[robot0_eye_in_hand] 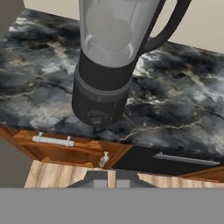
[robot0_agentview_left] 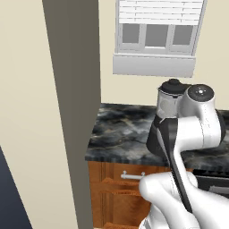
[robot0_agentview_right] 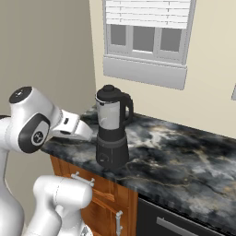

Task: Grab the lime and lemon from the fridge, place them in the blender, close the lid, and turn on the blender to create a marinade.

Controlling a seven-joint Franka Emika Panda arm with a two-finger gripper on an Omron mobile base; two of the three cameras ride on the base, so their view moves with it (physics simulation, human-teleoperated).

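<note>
The blender [robot0_eye_in_hand: 103,83] stands on the dark marble counter [robot0_eye_in_hand: 183,105], with its clear jar on a dark base and its black handle to the right. The black lid [robot0_agentview_right: 108,93] sits on top of the jar. Two pale round shapes show through the jar wall; I cannot tell lime or lemon by colour. My gripper [robot0_eye_in_hand: 111,180] is shut with nothing between its tips, just in front of the base and pointing at its small front button [robot0_eye_in_hand: 96,118]. In the right base view the blender [robot0_agentview_right: 112,133] has my white hand [robot0_agentview_right: 73,126] reaching to its left side. The fridge is out of view.
A tall grey-brown panel [robot0_agentview_left: 71,112] closes off the counter's left end. Wooden drawers with metal handles [robot0_eye_in_hand: 53,140] lie under the counter, with a dark appliance front [robot0_eye_in_hand: 183,159] to their right. A window [robot0_agentview_right: 147,37] is on the back wall.
</note>
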